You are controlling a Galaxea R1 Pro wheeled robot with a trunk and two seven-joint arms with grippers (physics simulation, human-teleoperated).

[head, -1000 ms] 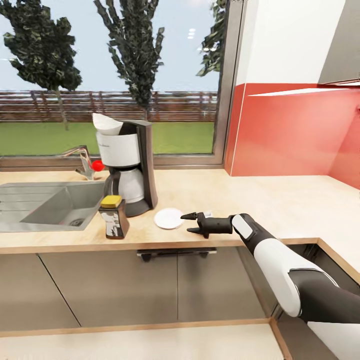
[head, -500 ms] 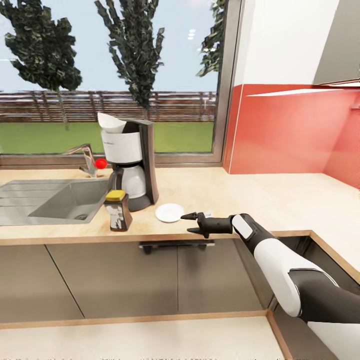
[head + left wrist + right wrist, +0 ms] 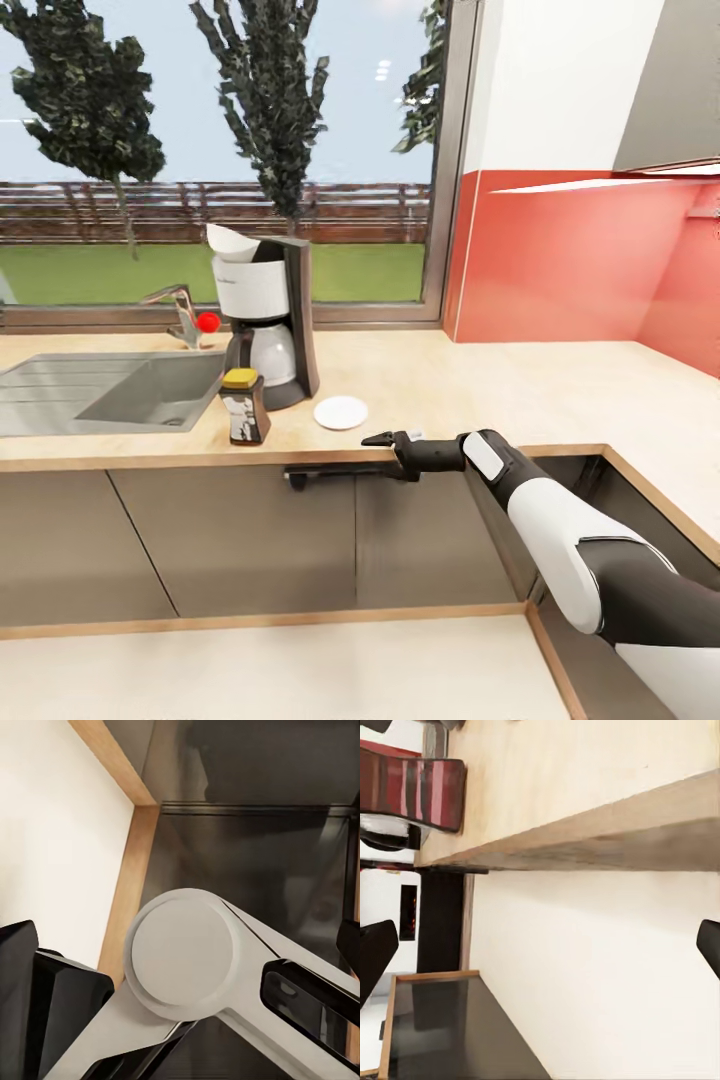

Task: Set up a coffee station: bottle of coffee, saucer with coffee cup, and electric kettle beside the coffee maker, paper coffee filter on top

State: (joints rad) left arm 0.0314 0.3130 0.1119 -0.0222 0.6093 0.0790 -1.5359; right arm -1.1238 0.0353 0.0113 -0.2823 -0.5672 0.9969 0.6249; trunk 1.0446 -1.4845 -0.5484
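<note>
The coffee maker (image 3: 268,322) stands on the kitchen countertop (image 3: 520,390) by the window, with the paper coffee filter (image 3: 231,243) sitting on its top. In front of it stands the bottle of coffee (image 3: 245,406), and the white saucer (image 3: 340,412) lies empty to its right. My right gripper (image 3: 374,452) hangs open at the counter's front edge, just right of and nearer than the saucer, holding nothing. Its fingertips sit far apart at the frame's sides in the right wrist view (image 3: 540,949). My left gripper (image 3: 180,945) looks open over one of my own arm joints.
A steel sink (image 3: 110,390) with a tap (image 3: 183,314) and a red knob (image 3: 208,321) lies left of the coffee maker. Dark cabinet fronts with a black handle (image 3: 330,472) run under the counter. The worktop turns a corner at the right (image 3: 650,420) below red wall panels.
The whole view has drawn back from the counter and shifted. My open right gripper went with it, from over the worktop beside the saucer to the front edge.
</note>
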